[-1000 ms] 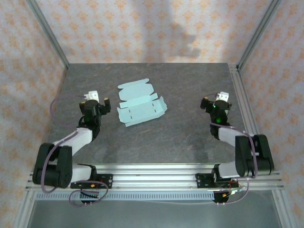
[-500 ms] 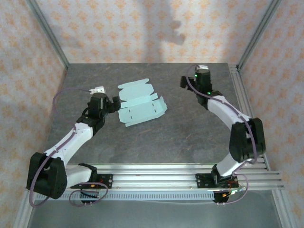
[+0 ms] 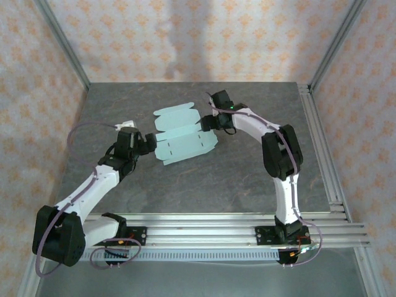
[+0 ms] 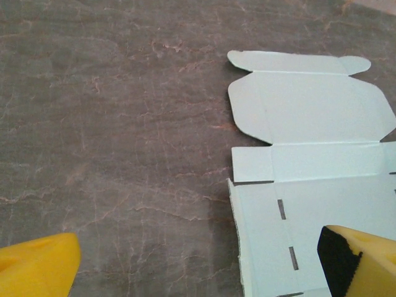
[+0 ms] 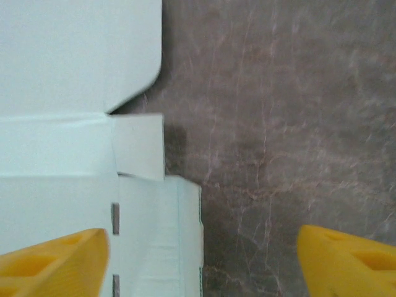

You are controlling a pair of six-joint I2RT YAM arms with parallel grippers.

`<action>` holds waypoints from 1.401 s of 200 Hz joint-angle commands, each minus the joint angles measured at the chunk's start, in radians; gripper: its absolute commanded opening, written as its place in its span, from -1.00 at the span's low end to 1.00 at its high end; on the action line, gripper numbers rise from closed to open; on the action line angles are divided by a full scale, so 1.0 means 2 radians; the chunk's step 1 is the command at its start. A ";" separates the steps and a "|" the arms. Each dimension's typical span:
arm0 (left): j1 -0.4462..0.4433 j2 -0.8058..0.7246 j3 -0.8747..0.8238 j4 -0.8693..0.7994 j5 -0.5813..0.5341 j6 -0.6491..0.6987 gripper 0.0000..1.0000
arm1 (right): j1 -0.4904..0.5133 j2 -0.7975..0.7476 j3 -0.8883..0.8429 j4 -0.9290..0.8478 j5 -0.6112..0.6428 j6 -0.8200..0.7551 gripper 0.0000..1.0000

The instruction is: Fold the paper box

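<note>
On a dark, stone-patterned table, the paper box lies as a flat, unfolded die-cut sheet of pale mint-blue card. It sits left of centre, toward the far half, with rounded flaps at its far end. The left gripper hovers well above the table at the sheet's left edge, its yellow fingers spread wide. In the left wrist view, one finger hangs over bare table and the other over the near part of the card, beside a row of short slits. The right gripper reaches in from the opposite side to the sheet's right edge, near a small side tab. Its jaws also stand apart, pinching nothing: in the right wrist view one finger is above the card and the other above the table, with the sheet's edge between them. Whether either right fingertip touches the card cannot be told. Orange-and-cream patterned walls enclose the table.
</note>
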 commanded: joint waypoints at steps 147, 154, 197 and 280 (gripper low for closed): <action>-0.002 0.019 -0.020 0.017 0.003 -0.058 1.00 | -0.002 0.040 0.048 -0.066 -0.003 -0.019 -1.00; -0.002 0.022 -0.017 0.016 0.004 -0.056 1.00 | -0.003 0.037 0.045 -0.067 -0.020 -0.047 -1.00; -0.002 0.034 -0.001 0.003 0.017 -0.041 1.00 | -0.013 0.047 0.073 -0.141 -0.125 -0.243 -1.00; -0.002 0.102 0.071 -0.026 0.108 -0.001 1.00 | -0.033 0.102 0.272 -0.279 -0.034 -0.217 0.55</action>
